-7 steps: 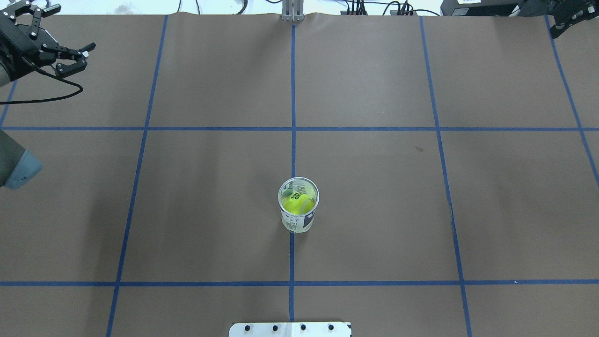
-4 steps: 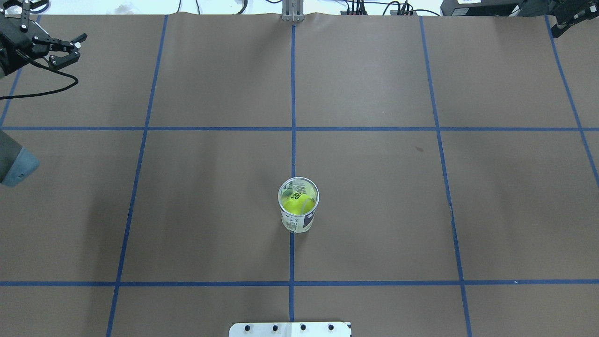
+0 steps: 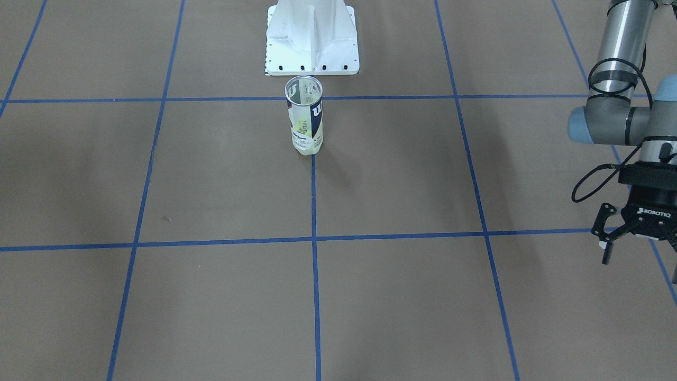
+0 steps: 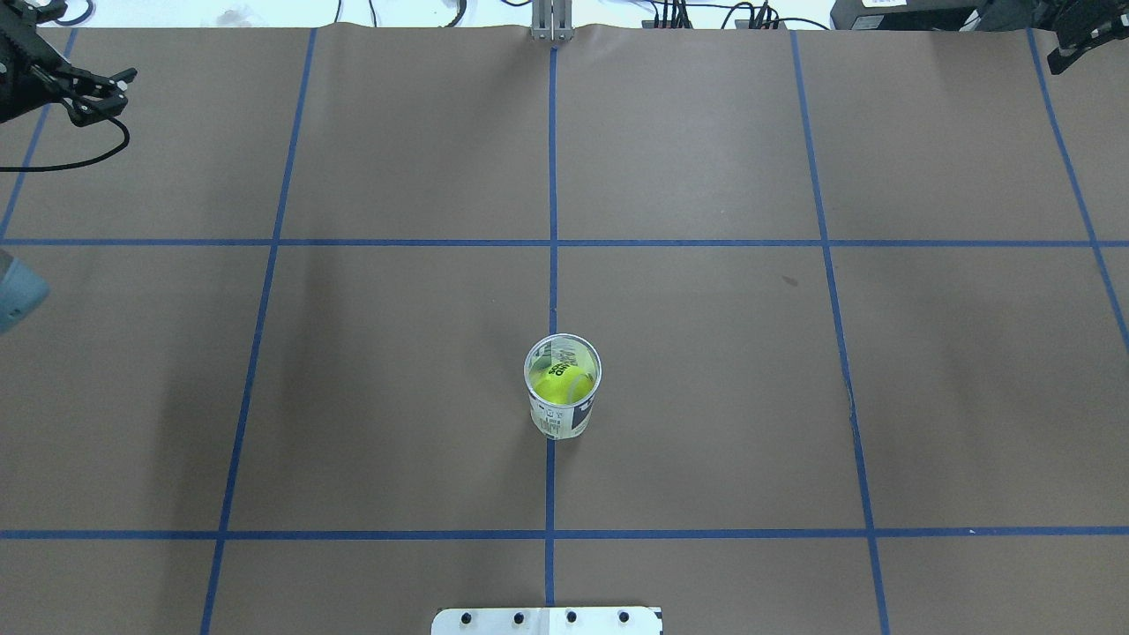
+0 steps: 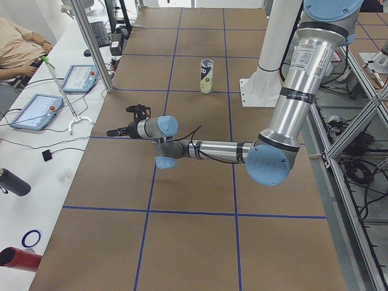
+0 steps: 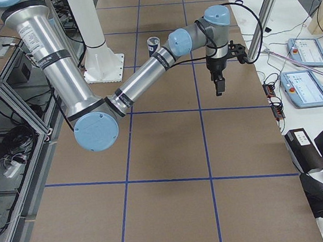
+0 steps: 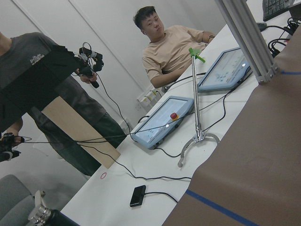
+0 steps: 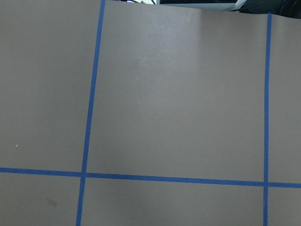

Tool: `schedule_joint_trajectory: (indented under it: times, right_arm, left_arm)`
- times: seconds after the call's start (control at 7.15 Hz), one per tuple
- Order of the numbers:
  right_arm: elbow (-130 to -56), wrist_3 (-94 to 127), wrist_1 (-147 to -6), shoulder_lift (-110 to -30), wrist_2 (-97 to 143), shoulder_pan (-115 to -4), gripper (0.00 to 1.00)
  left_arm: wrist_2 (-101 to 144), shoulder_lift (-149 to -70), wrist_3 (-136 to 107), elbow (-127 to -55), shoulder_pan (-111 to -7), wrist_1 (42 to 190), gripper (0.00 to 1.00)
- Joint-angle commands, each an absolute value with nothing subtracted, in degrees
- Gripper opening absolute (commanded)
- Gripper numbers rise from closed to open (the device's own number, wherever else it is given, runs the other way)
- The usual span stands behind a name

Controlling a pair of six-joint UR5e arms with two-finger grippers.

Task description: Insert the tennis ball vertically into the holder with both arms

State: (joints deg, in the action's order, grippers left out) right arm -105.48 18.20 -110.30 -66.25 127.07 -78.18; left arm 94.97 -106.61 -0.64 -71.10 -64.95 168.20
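Your left pincer point(image 3: 640, 246) sits at the right edge of the front-facing frame with its fingers spread apart and nothing between them. It hangs above the bare brown bench point(image 4: 706, 370). Your right pincer point(image 6: 218, 88) points down over bare paper in the upper middle of the right-side frame. In the overhead view only a sliver of it shows in the upper right corner, so you cannot tell whether its fingers are apart or together.

Both pincers are well apart from the holder point(image 4: 556, 422), which stands upright on the centre blue tape line point(image 4: 552, 176), just below the middle of the overhead frame. Its mouth is open to the camera. The tennis ball point(image 4: 560, 386) lies inside it, low in the tube. In the front-facing frame, the white pedestal point(image 3: 312, 37) stands just beyond the holder at the upper centre.

Judging from this, the insertion itself looks done and the step in hand is getting both arms clear. The next move calls for little: keep both arms away from the can, since a light, tall tube like this would likely tip at a slight knock, and bring them to rest at the bench's far corners
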Motion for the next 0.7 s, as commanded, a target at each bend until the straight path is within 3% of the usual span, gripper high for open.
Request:
schedule_joint_trajectory:
  times: [0.0, 0.28, 0.56]
  right_arm:
    - [-105.2, 16.5, -110.3, -68.5, 126.8, -78.7, 0.99]
    - [-101.4, 7.0, -110.4, -70.7, 127.0, -81.1, 0.99]
    - [-97.1, 3.7, -110.6, -71.1, 127.6, -82.3, 0.99]
  left_arm:
    - [108.2, -107.2, -0.5, -71.5, -75.3, 147.4, 1.0]
    - [123.8, -107.1, 0.2, -72.3, -86.0, 130.8, 1.0]
    - [127.7, -106.4, 0.1, -72.2, -90.3, 113.5, 1.0]
